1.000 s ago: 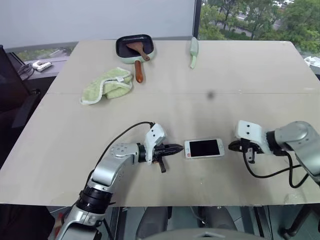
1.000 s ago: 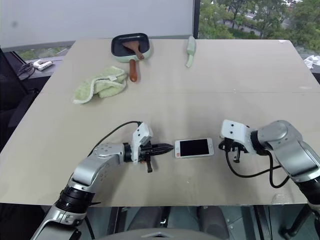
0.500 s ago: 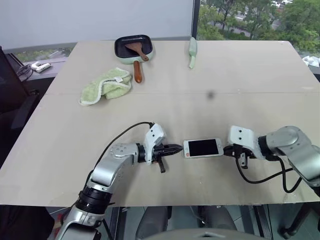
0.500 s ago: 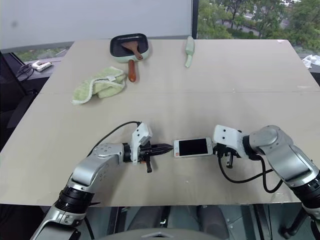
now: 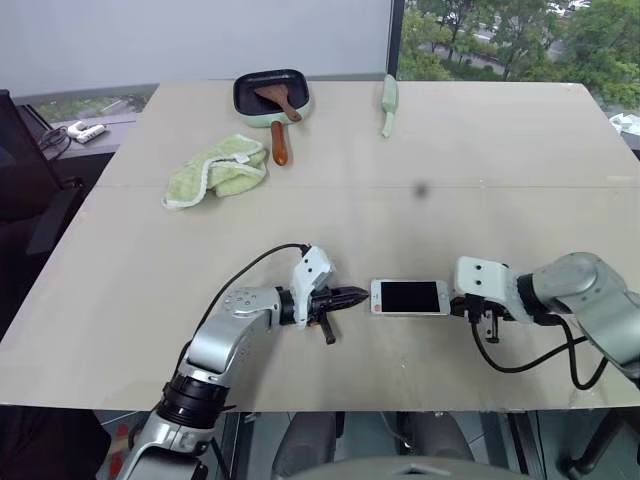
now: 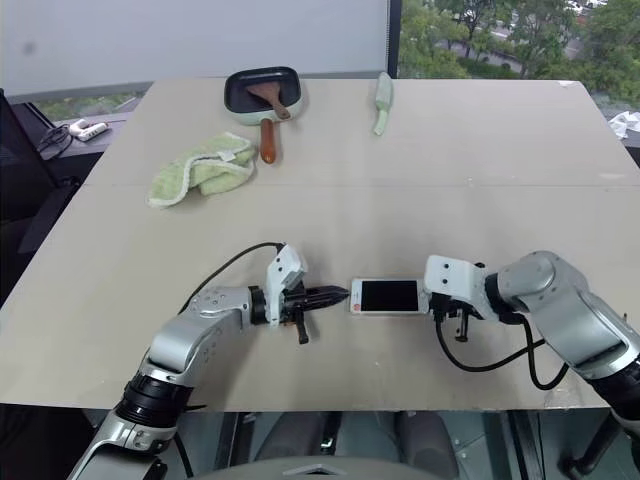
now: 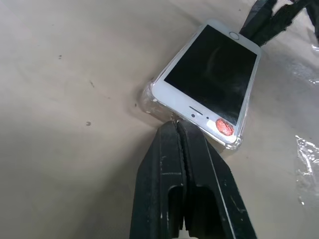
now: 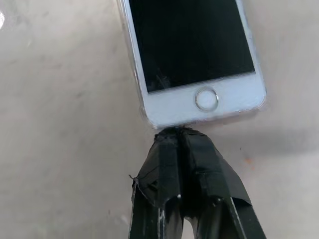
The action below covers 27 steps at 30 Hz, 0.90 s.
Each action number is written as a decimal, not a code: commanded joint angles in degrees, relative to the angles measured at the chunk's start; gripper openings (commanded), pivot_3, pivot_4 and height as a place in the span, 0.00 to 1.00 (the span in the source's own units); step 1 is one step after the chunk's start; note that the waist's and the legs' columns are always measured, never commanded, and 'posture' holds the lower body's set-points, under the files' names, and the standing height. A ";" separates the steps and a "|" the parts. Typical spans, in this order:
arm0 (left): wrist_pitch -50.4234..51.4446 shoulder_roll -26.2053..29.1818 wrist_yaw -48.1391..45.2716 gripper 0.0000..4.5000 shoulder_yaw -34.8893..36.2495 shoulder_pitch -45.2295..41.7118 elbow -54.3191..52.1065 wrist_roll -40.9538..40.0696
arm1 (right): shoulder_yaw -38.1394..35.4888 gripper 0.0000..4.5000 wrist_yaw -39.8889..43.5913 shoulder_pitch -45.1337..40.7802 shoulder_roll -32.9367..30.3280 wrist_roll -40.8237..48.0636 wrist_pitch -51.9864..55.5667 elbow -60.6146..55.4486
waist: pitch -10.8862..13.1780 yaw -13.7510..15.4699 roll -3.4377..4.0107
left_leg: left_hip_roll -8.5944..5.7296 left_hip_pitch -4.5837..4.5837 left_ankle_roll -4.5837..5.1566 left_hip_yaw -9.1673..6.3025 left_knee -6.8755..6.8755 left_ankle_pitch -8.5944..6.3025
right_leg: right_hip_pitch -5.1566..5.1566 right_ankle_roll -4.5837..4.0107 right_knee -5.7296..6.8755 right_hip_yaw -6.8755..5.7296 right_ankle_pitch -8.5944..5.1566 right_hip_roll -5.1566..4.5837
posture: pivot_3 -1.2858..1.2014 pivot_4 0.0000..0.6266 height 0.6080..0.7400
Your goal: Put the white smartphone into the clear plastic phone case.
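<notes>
White smartphone with black screen and white bezels lies flat, screen up, lower centre of the head frame on the beige tabletop, long axis left-right. Left wrist view shows it sitting in the clear plastic phone case: glossy transparent rim wraps the earpiece-end corners, small red sticker at that end. Left gripper comes in from the left of the frame, black fingers pressed together, empty, tip touching the case edge at the phone's left end. Right gripper comes in from the right, fingers also pressed together, holding nothing, tip against the home-button end, so the phone sits between the two tips. Upper left of the frame: crumpled light-green cloth; above it a small square black pan with pale-green rim holding a brown wooden spatula. Upper centre: a pale-green sheathed knife-like utensil, well apart from the phone. A white remote-like device lies off the table at the far left edge.
</notes>
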 commanded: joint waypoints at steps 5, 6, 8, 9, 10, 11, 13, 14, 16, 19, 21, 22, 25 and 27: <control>-0.29 -0.79 -0.60 0.00 -2.19 -0.24 -1.89 -0.47 | -0.14 0.02 1.55 -6.19 -0.80 2.13 3.69 -8.48 | 0.00 -0.17 0.02 | 0.02 0.00 0.00 -0.04 -0.02 0.00 | -0.03 0.00 0.03 -0.03 0.00 0.02 | 0.52 0.24 1.00; -0.27 -0.86 -0.58 0.00 -2.25 -0.24 -1.96 -0.46 | 0.01 0.02 1.61 -6.81 -0.71 2.34 4.22 -9.10 | 0.00 -0.19 0.02 | 0.02 0.00 0.00 -0.05 -0.01 0.00 | -0.03 0.00 0.04 -0.03 0.00 0.03 | 0.52 0.24 1.00; -0.29 -0.97 -0.59 0.00 -2.32 -0.28 -2.00 -0.44 | 0.30 0.02 1.73 -7.76 -0.50 2.87 5.09 -10.23 | 0.00 -0.22 0.01 | 0.03 0.00 0.00 -0.04 -0.01 0.00 | -0.03 0.00 0.04 -0.02 0.00 0.04 | 0.52 0.24 1.00; -0.31 -1.03 -0.60 0.00 -2.35 -0.33 -1.96 -0.42 | 0.48 0.02 1.79 -8.02 -0.50 3.02 5.34 -10.62 | 0.00 -0.22 0.01 | 0.03 0.01 0.00 -0.04 -0.01 0.00 | -0.03 0.00 0.04 -0.03 0.00 0.04 | 0.52 0.24 1.00; -0.32 -1.13 -0.56 0.00 -2.38 -0.42 -1.92 -0.42 | 0.87 0.02 1.75 -8.05 -0.43 2.95 5.46 -10.88 | 0.00 -0.22 0.01 | 0.03 0.01 0.00 -0.04 -0.01 0.00 | -0.03 0.00 0.04 -0.02 0.00 0.04 | 0.52 0.24 1.00; -0.30 -1.23 -0.52 0.00 -2.42 -0.51 -1.90 -0.42 | 1.26 0.02 1.70 -7.92 -0.43 2.80 5.48 -11.01 | 0.00 -0.22 0.01 | 0.03 0.01 0.00 -0.04 -0.01 0.00 | -0.03 0.00 0.05 -0.02 0.00 0.04 | 0.52 0.24 1.00; -0.26 -1.49 -0.41 0.00 -2.51 -0.68 -1.90 -0.40 | 2.35 0.02 1.68 -7.32 -0.77 2.14 5.20 -11.09 | 0.00 -0.23 0.01 | 0.03 0.01 0.00 -0.03 -0.01 0.00 | -0.03 0.00 0.06 -0.01 0.00 0.05 | 0.52 0.24 1.00; -0.22 -1.65 -0.34 0.00 -2.58 -0.75 -1.93 -0.37 | 2.93 0.02 1.56 -7.02 -0.81 1.86 5.11 -11.01 | 0.00 -0.22 0.01 | 0.03 0.01 0.00 -0.03 -0.01 0.00 | -0.03 0.00 0.07 -0.01 0.00 0.04 | 0.52 0.24 1.00; -0.13 -1.98 -0.23 0.00 -2.68 -0.83 -2.04 -0.34 | 4.04 0.02 1.33 -6.78 -0.91 1.37 4.96 -10.76 | 0.00 -0.23 0.01 | 0.03 0.02 0.00 -0.03 0.00 0.00 | -0.03 0.00 0.08 -0.01 0.00 0.04 | 0.52 0.24 1.00; -0.08 -2.50 -0.05 0.00 -3.00 -0.89 -2.15 -0.26 | 6.12 0.02 1.03 -6.98 -0.73 0.30 4.86 -10.43 | 0.00 -0.23 0.01 | 0.03 0.02 0.00 -0.03 0.00 0.00 | -0.03 0.00 0.10 -0.01 0.00 0.04 | 0.52 0.24 1.00; -0.07 -2.83 0.05 0.00 -3.15 -0.97 -2.09 -0.20 | 7.26 0.02 0.99 -7.55 -0.45 -0.16 5.22 -10.48 | 0.00 -0.23 0.01 | 0.03 0.02 0.00 -0.03 0.01 0.00 | -0.03 0.00 0.10 -0.01 0.00 0.04 | 0.52 0.24 1.00; -0.04 -2.97 0.10 0.00 -3.23 -1.07 -2.06 -0.19 | 7.82 0.02 1.01 -7.90 -0.41 -0.51 5.32 -10.41 | 0.00 -0.23 0.01 | 0.03 0.02 0.00 -0.03 0.01 0.00 | -0.03 0.00 0.10 -0.01 0.00 0.04 | 0.52 0.24 1.00; -0.01 -3.31 0.18 0.00 -3.39 -1.36 -1.93 -0.17 | 8.69 0.02 1.14 -8.65 -0.24 -1.32 5.61 -10.13 | -0.01 -0.18 0.01 | 0.03 0.02 -0.01 -0.04 0.03 0.00 | -0.03 0.00 0.11 -0.02 0.00 0.05 | 0.52 0.24 1.00; -0.05 -3.40 0.10 0.00 -3.40 -1.45 -1.83 -0.12 | 8.95 0.02 1.07 -9.01 -0.19 -1.75 5.81 -9.89 | -0.01 -0.17 0.00 | 0.03 0.02 -0.01 -0.04 0.04 0.01 | -0.03 0.00 0.12 -0.02 0.00 0.05 | 0.52 0.24 1.00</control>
